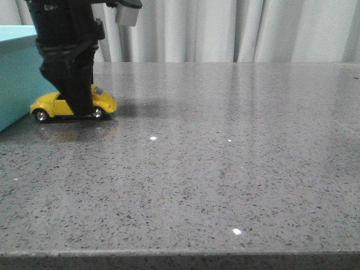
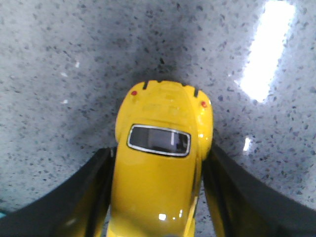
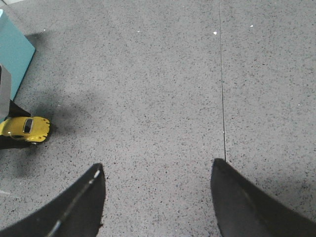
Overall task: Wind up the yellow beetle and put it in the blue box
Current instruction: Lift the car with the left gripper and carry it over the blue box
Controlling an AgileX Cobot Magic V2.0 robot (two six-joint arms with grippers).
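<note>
The yellow beetle (image 1: 104,101) stands on its wheels on the grey table, close beside the blue box (image 1: 14,79) at the far left. My left gripper (image 1: 79,104) comes down over the car's middle, its black fingers (image 2: 94,192) pressed against both sides of the body (image 2: 158,173), so it is shut on the beetle. In the right wrist view the beetle (image 3: 27,127) and a corner of the blue box (image 3: 12,54) show far off. My right gripper (image 3: 157,170) is open and empty above bare table; it does not show in the front view.
The grey speckled table (image 1: 225,169) stretches to the right and front of the car. A thin seam (image 3: 222,98) runs across the tabletop. White curtains (image 1: 236,28) hang behind the table's far edge.
</note>
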